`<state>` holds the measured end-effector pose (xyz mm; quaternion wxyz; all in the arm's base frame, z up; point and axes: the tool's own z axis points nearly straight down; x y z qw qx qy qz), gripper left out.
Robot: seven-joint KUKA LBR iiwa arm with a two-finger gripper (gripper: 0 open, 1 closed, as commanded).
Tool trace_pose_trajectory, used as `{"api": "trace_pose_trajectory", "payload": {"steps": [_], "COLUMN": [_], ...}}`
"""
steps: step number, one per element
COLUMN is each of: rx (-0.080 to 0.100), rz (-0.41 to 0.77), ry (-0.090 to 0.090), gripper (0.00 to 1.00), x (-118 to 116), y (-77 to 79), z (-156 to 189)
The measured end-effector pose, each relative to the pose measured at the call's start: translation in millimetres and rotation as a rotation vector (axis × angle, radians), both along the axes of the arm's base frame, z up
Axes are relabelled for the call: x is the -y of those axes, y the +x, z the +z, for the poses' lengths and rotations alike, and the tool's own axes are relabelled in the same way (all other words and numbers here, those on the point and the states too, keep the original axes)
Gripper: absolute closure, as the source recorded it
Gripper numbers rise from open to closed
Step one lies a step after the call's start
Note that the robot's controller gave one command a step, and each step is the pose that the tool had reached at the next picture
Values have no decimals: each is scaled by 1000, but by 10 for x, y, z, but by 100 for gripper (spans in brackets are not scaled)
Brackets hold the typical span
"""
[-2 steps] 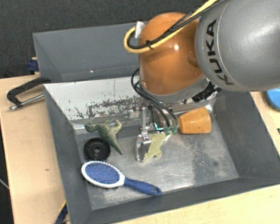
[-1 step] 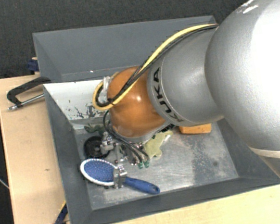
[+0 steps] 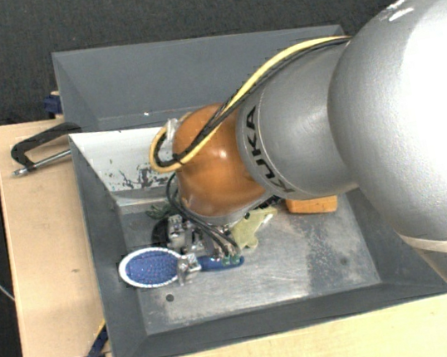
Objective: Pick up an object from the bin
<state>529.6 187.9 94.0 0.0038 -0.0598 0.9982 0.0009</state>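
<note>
My gripper (image 3: 185,245) is low in the bin's front left part, under the arm's orange cover. It sits right at a hairbrush (image 3: 147,267) with a blue oval head in a white rim. The brush lies flat, its head pointing left. Its blue handle (image 3: 216,261) runs to the right beneath the gripper, which covers the neck between head and handle. A pale yellowish thing (image 3: 250,226) lies just right of the gripper, partly under the arm. A small black thing (image 3: 161,229) lies close behind the brush head.
An orange block (image 3: 312,204) lies on the bin floor to the right, half under the arm. A white sheet with black marks (image 3: 121,166) leans against the back left wall. The arm hides the middle of the bin.
</note>
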Motion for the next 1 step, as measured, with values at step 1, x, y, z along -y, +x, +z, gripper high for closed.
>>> {"api": "trace_pose_trajectory", "payload": {"steps": [1], "rx": [4], "rz": [54], "ry": [1], "gripper": [100], "x": [32], "y": [84], "z": [1366]}}
